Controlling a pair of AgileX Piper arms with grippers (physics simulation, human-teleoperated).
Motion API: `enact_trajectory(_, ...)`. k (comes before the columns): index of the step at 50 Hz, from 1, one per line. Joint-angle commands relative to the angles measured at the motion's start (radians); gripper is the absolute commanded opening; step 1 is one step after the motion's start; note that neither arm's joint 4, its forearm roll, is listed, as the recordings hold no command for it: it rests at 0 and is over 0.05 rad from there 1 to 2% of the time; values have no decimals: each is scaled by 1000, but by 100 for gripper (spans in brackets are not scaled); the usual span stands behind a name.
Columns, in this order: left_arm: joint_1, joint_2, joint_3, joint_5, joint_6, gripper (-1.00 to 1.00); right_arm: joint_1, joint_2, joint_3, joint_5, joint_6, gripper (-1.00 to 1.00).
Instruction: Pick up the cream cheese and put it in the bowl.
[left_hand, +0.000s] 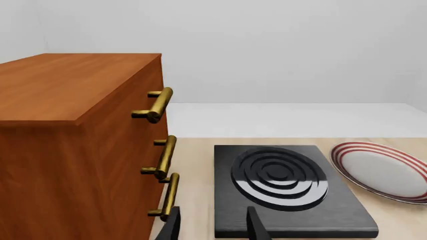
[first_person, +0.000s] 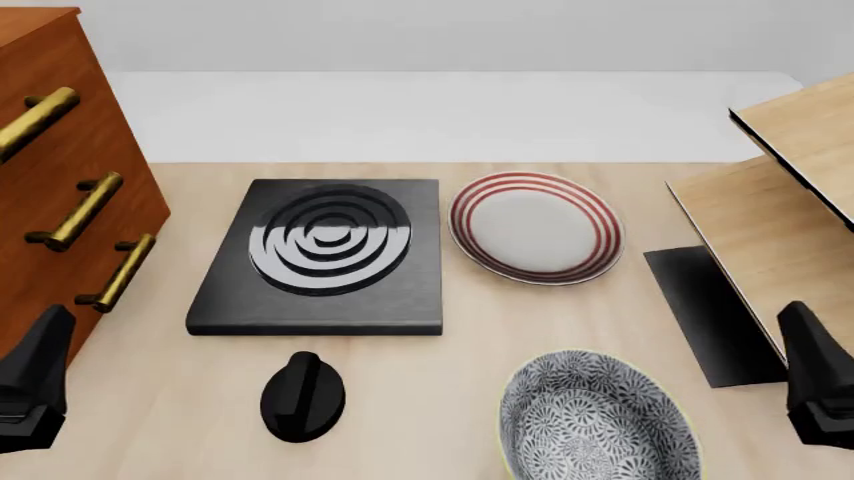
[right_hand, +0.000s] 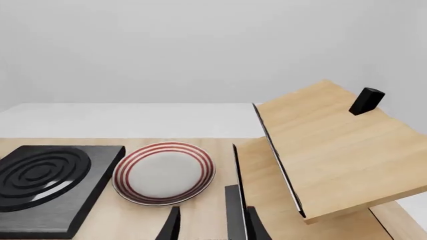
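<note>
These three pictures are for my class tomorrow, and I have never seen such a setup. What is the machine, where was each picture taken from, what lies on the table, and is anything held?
These are simulator renders of two robot arms at a table. The front view looks down from above and behind them; the left gripper and right gripper show at its lower corners. The other two pictures come from cameras behind each gripper.

On the table lie a black stove plate, its knob, a red-ringed plate and the patterned bowl. A wooden cabinet stands left, a wooden shelf right.

Nothing is held. The cream cheese appears in no picture.
</note>
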Motion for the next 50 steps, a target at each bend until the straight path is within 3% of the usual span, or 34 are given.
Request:
enact_trajectory(1,0,0,0,0,0,100,84,-10,-9,41,-48,100)
enact_trajectory(3,0,0,0,0,0,100,126,5,-18,46,-76,100)
enact_trajectory(13,0,0,0,0,0,100,258,55,-88,81,-107,100)
enact_trajectory(22,0,0,0,0,0,100,451,243,-157,42,-187,100)
enact_trajectory(26,0,0,0,0,0,100,506,291,-190,42,-182,100)
enact_trajectory(33,0,0,0,0,0,100,652,493,-223,-47,-218,100)
enact_trajectory(39,0,0,0,0,0,100,770,672,-255,-136,-213,100)
enact_trajectory(45,0,0,0,0,0,100,804,734,-268,-162,-223,100)
enact_trajectory(50,0,0,0,0,0,100,886,854,-312,-199,-222,100)
